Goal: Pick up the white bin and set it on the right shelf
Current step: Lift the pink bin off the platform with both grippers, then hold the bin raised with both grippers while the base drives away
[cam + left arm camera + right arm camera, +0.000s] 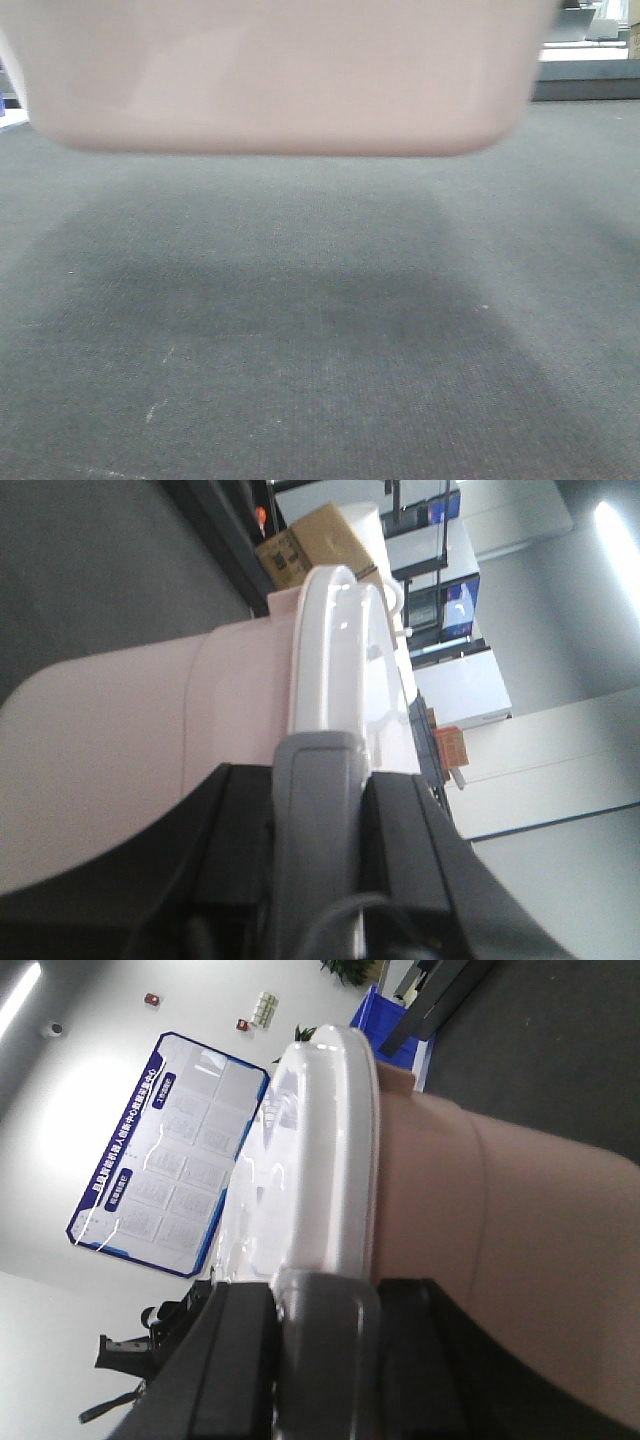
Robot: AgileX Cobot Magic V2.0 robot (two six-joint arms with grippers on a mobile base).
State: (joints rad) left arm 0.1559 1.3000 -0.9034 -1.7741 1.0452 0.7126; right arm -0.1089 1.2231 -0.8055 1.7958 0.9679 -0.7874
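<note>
**Item 1, white bin** (280, 80). Your load. Smooth pinkish-white translucent plastic with rounded corners. In the front view its underside fills the top of the frame, clear of the floor, with a soft shadow (300, 300) on the carpet (320, 400) beneath it.

**Item 2, lid** (335, 650). Glossy white with a thick rolled rim that catches highlights. It runs straight out ahead of the fingers in both wrist views.

**Item 3, grey handle** (315, 800). Matt grey moulded bar with rounded shoulders, seated on the lid rim.

**Item 4, left gripper** (318, 825). You have its black, blocky fingers (235, 830) pressed against both flanks of the grey handle, with only the handle's width between them. The bin's wall lies just beside one finger.

**Item 5, right gripper** (328, 1345). Same hold: black fingers (235, 1360) clamped on the second grey handle (330, 1305), with the bin wall just beside the other finger.

**Item 6, surroundings.**
- Beyond the left fingers, past the lid's far end: a brown cardboard box (310, 540) and a dark rack frame (220, 530). Farther off are an orange crate (450, 745) and white partitions.
- Beyond the right fingers: a blue plastic bin (385, 1020) by a dark upright (440, 1000).
- To the lid side of the right fingers: a blue-bordered notice board (170, 1160) on a white wall.
- Nothing touches the bin except the fingers.
</note>
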